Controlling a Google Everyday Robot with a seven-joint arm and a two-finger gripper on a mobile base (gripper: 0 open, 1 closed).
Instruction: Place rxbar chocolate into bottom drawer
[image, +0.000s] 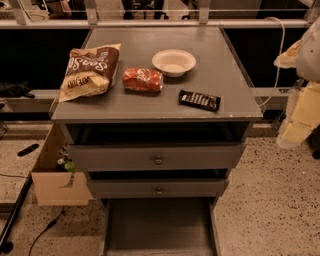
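The rxbar chocolate (199, 100), a flat black bar with white lettering, lies on the grey cabinet top (150, 107) near its front right. The bottom drawer (157, 227) is pulled out towards me as a wide shallow grey tray, and nothing shows inside it. My gripper (295, 122) and its cream-coloured arm hang at the right edge of the view, beside the cabinet and clear of the bar, well above the cabinet top. It holds nothing that I can see.
A brown-and-cream chip bag (90, 72), an orange-red can (143, 80) and a white bowl (173, 62) sit on the cabinet top. The two upper drawers (158, 160) stand slightly ajar. A cardboard box (52, 175) stands on the floor at the cabinet's left side. Cables lie on the floor at left.
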